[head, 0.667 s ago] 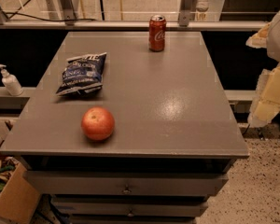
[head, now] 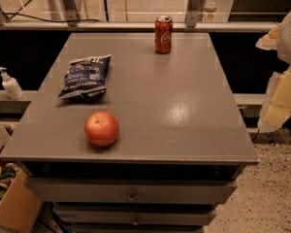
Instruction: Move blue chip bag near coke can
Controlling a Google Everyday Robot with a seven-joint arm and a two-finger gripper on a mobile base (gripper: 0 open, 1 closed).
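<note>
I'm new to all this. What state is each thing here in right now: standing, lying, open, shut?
Blue chip bag: lying flat and crinkled on the left of the table.
Coke can: upright at the far edge, apart from the bag.
Apple: whole, resting near the front edge.
Pump bottle: upright on the ledge to the left.
Drawers: shut.
Gripper: off the table's right side, touching nothing on it.

No visible change; tool [head: 280,93] at right edge, beside table [head: 184,135], shows no discernible shift.
</note>
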